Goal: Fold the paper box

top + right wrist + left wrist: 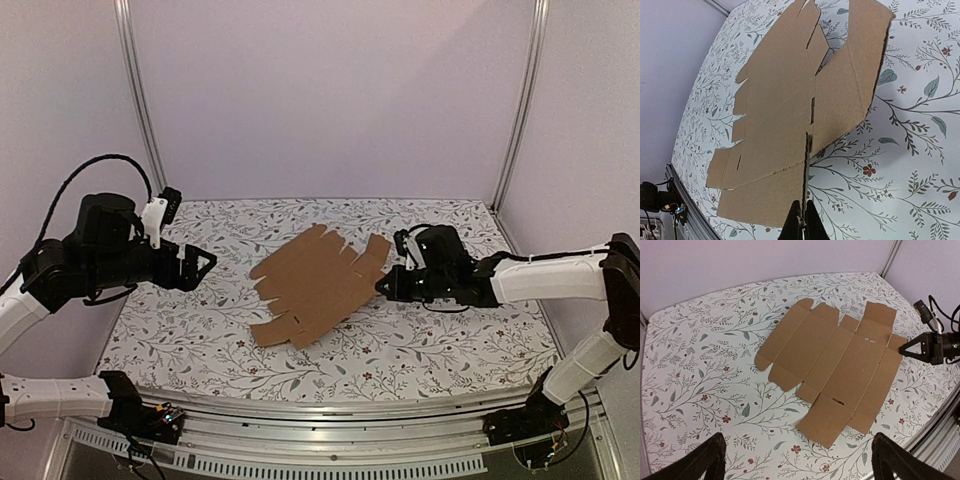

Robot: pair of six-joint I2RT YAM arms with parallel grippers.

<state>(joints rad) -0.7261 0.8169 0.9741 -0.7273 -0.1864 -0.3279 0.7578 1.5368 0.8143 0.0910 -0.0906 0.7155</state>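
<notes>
**Flat carton between the arms, right jaws pinching its edge**

On the left, the left gripper (204,267) hangs above the surface (450,345) with its jaws fully released, and nothing is between them. It points toward the middle, and from it the task's thing lies to the right, well apart. In the left wrist view the whole sheet shows ahead of the two dark fingertips (707,460), with bare floral cloth between.

In the middle lies the paper box (320,285). It is not yet folded: a flat brown die-cut sheet with its flaps, tabs and small slots spread out on the surface. Its long axis runs slantwise, from the near left to the far right in the top view, so neither arm meets it square.

On the right, the right gripper (383,286) is at the sheet's right edge. Its jaws are clenched, and the right wrist view shows the thin cardboard edge running straight into the closed tips, so I judge they are grasping the box there. The panel beside this pinch seems a little raised and throws a shadow on the cloth.

The right arm is therefore much nearer. I think the coming fold will turn on this held edge, and the left arm must first cross the gap to press the sheet down.

I can read no brand, label or writing; the cardboard is plain and the surface carries only a leaf and flower print.
</notes>
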